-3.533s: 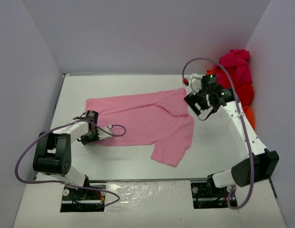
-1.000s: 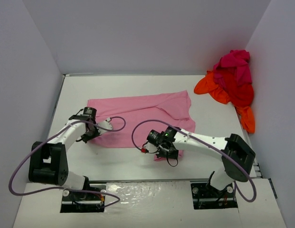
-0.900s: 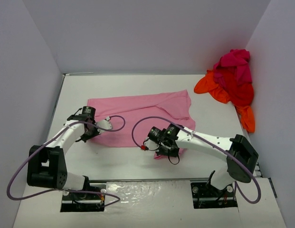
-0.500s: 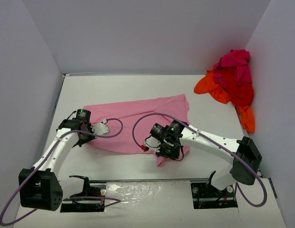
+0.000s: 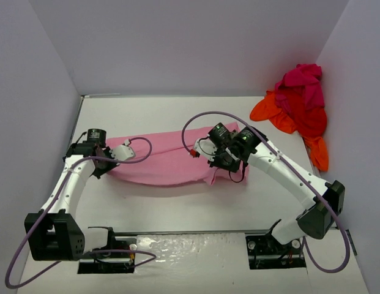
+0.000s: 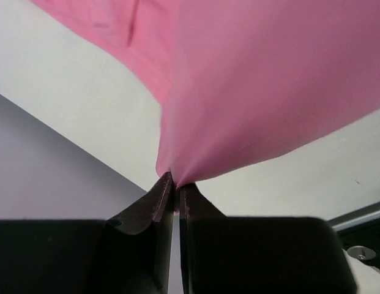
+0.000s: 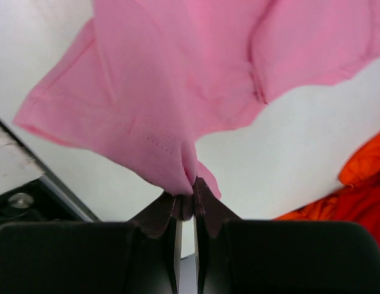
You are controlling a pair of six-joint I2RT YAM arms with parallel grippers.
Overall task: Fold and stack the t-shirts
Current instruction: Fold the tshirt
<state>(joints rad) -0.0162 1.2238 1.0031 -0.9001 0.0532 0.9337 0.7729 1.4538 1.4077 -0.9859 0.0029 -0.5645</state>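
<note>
The light pink t-shirt (image 5: pixel 168 160) hangs in a long sagging band between my two grippers above the table's middle. My left gripper (image 5: pixel 105 160) is shut on its left end; the left wrist view shows the cloth (image 6: pixel 263 79) pinched at the jaw tips (image 6: pixel 173 184). My right gripper (image 5: pixel 229 164) is shut on its right end, with a hem and sleeve (image 7: pixel 134 116) drooping from the tips (image 7: pixel 187 195). The orange (image 5: pixel 272 111), red (image 5: pixel 311 119) and magenta (image 5: pixel 300 79) t-shirts lie heaped at the back right corner.
White walls close in the table on the left, back and right. The heap of shirts reaches down along the right wall (image 5: pixel 320 154). Orange cloth shows at the right edge of the right wrist view (image 7: pixel 364 184). Both arm bases stand at the near edge.
</note>
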